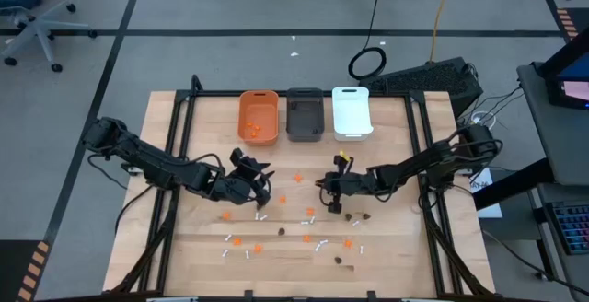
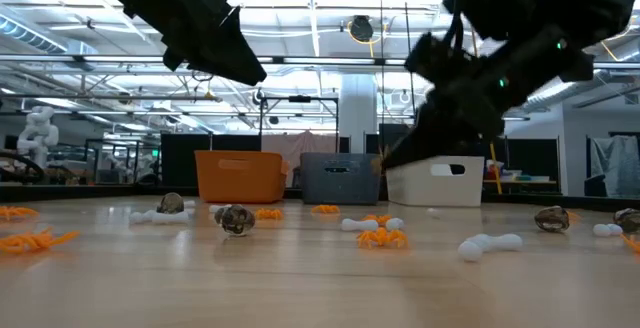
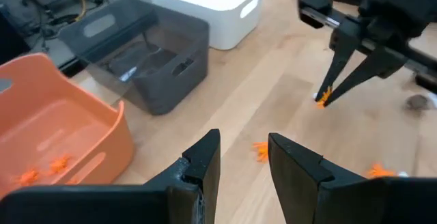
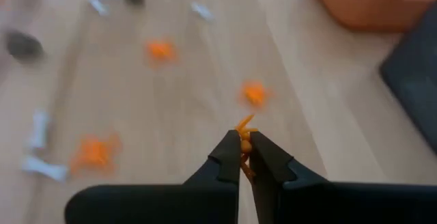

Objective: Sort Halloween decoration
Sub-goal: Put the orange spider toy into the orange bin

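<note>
1. A wooden bench [image 1: 386,256] stands on a grey floor, with a bright workshop space beyond it and ceiling lights overhead.
2. Three bins sit in a row at the bench's far edge: an orange bin [image 1: 259,116], a dark grey bin [image 1: 305,113] next to it, and a white bin [image 1: 351,111] on the other side.
3. The Halloween decoration [image 1: 313,217] lies scattered across the middle and near part of the bench: orange blobs, dark lumps and small white sticks, all apart from the bins.
4. A few orange pieces [image 3: 42,170] already lie inside the orange bin.
5. The right hand [image 4: 244,146] is over the middle of the bench, in front of the grey and white bins, its fingers pinched shut on one small orange piece [image 4: 243,125].
6. In the left wrist view that same hand [image 3: 326,95] points down with the orange bit at its tip.
7. The left hand [image 3: 244,145] hovers in front of the orange bin, its fingers parted with nothing between them.
8. Another orange blob [image 3: 261,149] lies on the wood just beyond its fingertips.
</note>
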You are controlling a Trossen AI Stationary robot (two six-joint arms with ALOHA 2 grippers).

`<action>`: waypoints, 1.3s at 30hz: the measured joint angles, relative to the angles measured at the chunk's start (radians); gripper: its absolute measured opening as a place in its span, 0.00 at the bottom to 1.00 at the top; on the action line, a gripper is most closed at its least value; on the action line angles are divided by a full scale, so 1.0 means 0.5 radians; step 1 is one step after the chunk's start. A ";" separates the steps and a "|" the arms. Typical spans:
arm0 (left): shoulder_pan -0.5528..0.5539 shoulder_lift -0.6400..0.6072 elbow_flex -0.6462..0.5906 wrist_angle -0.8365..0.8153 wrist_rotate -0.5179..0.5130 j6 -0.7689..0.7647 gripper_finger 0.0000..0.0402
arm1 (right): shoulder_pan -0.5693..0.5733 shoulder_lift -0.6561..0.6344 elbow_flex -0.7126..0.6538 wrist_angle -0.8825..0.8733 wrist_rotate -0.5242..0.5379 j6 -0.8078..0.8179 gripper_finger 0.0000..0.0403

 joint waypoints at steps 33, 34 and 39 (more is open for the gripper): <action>0.011 0.585 -0.001 1.242 0.500 0.734 0.32 | 0.023 0.006 0.004 0.775 -0.355 -0.190 0.00; 0.016 0.585 -0.001 1.254 0.511 0.745 0.32 | 0.023 0.007 0.004 0.775 -0.355 -0.191 0.00; 0.033 0.585 0.000 1.303 0.578 0.788 0.31 | 0.022 0.006 0.004 0.775 -0.355 -0.191 0.00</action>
